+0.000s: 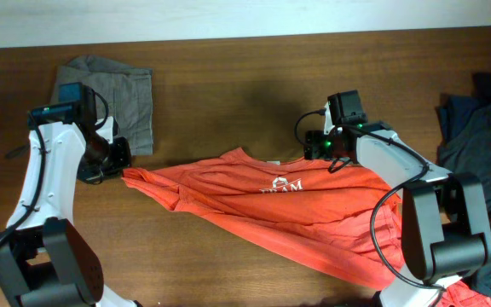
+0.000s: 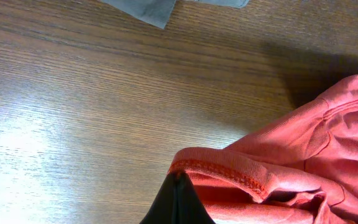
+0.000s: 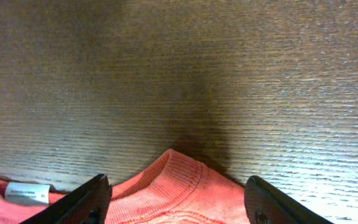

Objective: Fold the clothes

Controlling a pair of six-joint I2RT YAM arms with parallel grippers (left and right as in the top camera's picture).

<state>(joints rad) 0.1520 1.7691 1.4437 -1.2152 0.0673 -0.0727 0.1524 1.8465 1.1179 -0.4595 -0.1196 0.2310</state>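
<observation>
Overhead: the orange-red short-sleeved T-shirt [image 1: 280,205] lies spread mid-worktop [image 1: 228,102], long axis running L to R. My left hand [image 1: 118,162] is at its L sleeve tip and my right hand [image 1: 318,145] is by the collar.

Left wrist: left hand [image 2: 176,202] is pinched together on the sleeve hem, as far as I can judge.

Right wrist: right hand [image 3: 179,199] has its fingers apart with nothing gripped. The ribbed collar sits just between them, so the R arm is the nearer one for a collar grab.
</observation>
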